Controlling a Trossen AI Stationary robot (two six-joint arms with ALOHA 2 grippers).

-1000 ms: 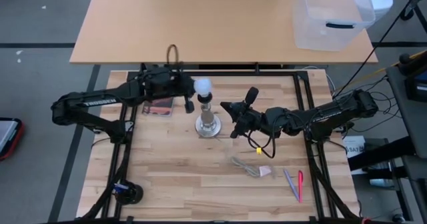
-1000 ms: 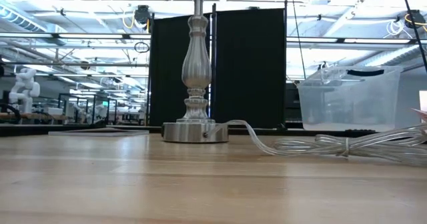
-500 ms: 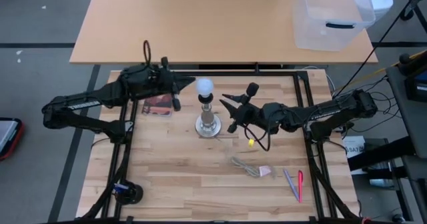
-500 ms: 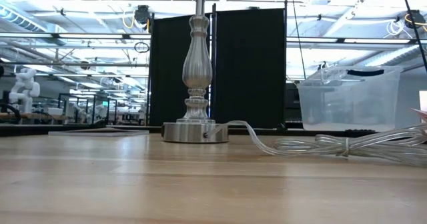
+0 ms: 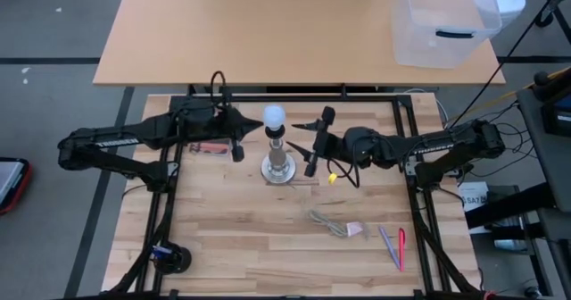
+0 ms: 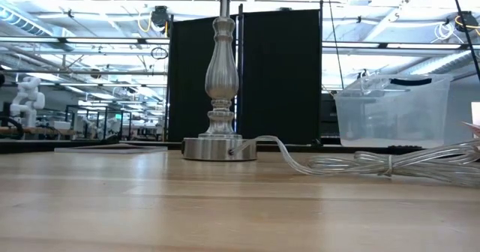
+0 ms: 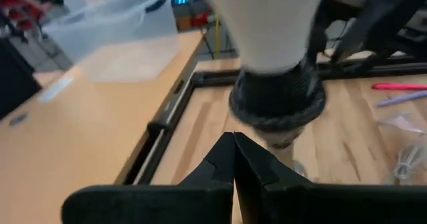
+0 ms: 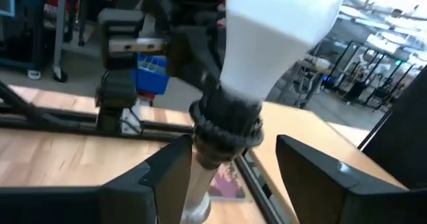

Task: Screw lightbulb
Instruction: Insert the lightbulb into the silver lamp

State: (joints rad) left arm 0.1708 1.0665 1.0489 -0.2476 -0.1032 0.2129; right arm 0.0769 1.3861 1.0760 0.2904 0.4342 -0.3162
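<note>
The white lightbulb (image 5: 274, 115) stands upright with its base in the black socket (image 7: 277, 104) on top of the silver lamp stand (image 5: 278, 166), whose round foot (image 6: 219, 148) rests on the table. My left gripper (image 5: 253, 127) is shut, at socket height on the lamp's left and just short of it (image 7: 233, 144). My right gripper (image 5: 302, 145) is open on the lamp's right. Its fingers (image 8: 167, 174) stand apart just short of the lamp, touching nothing.
The lamp's clear cable (image 6: 375, 162) lies coiled on the table's right half (image 5: 330, 221), with pens (image 5: 393, 246) near it. A small packet (image 5: 211, 145) lies under my left arm. A clear bin (image 5: 442, 23) stands on the far table.
My right gripper has opened, rolled about its own axis, and moved toward the lamp and slightly toward the table's far edge. My left gripper, still shut, drew back from the bulb toward the table's left, then came part of the way back. The bulb and stand have not moved.
</note>
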